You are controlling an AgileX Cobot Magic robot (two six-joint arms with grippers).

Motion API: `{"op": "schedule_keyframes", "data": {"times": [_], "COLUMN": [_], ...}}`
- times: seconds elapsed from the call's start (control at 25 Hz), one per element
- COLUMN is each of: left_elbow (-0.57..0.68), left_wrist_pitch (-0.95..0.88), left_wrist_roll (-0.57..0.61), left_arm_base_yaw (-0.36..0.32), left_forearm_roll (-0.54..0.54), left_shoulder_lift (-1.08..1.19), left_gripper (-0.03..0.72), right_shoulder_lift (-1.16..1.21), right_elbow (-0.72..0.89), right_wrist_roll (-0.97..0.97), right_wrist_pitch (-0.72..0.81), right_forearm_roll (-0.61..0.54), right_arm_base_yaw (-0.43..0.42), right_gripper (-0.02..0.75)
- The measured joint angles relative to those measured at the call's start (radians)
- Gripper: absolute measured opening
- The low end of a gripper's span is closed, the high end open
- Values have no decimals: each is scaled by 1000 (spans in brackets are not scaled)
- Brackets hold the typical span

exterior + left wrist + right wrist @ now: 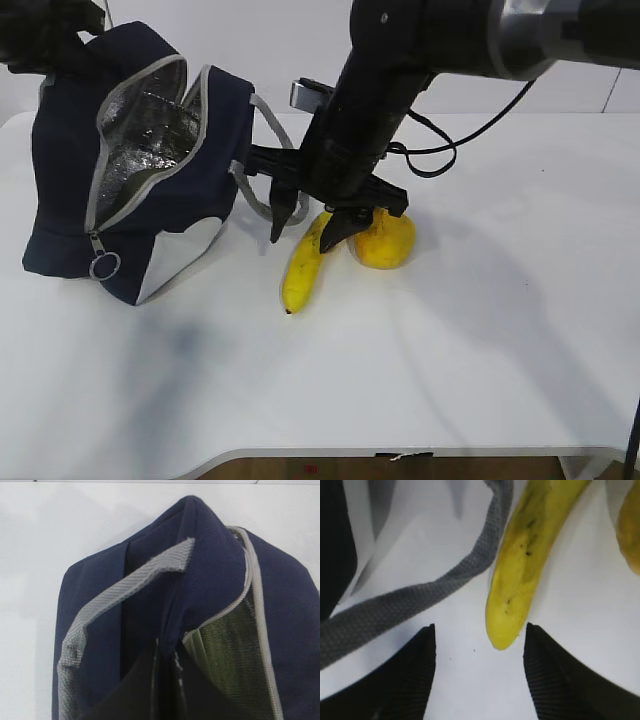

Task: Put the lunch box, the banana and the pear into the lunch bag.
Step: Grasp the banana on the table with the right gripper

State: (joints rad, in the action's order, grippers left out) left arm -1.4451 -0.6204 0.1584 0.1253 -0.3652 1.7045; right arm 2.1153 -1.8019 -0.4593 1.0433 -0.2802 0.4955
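exterior view: lunch bag (140,160) unzipped at table's left; banana (303,262) beside pear (384,238). right gripper (479,630) spread wide over the banana's end. left gripper (167,652) pinches the bag's rim, shown also by left wrist view.

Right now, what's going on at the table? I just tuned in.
The left gripper holds the lunch bag by its upper edge, keeping it unzipped with the foil lining showing. The right gripper is open and hovers over the end of the banana, which lies on the table beside the pear. Neither fruit is in the bag yet. The lunch box is not visible in any view.
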Motion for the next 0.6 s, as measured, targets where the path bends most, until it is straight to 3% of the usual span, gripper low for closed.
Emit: {"op": "schedule_keyframes", "data": {"times": [0.32,0.6], "left_elbow": [0,0], "left_wrist_pitch": [0,1], "left_wrist_roll": [0,0], "left_arm_base_yaw": [0,0], "left_forearm_roll": [0,-26], "left_shoulder_lift": [0,0], "left_gripper": [-6,-6], "right_shoulder_lift": [6,38], "right_elbow": [0,0], "right_wrist_roll": [-180,-242], "right_wrist_pitch": [-40,-60], "right_forearm_roll": [167,182], "right_arm_base_yaw": [33,33], "right_gripper": [449,449]}}
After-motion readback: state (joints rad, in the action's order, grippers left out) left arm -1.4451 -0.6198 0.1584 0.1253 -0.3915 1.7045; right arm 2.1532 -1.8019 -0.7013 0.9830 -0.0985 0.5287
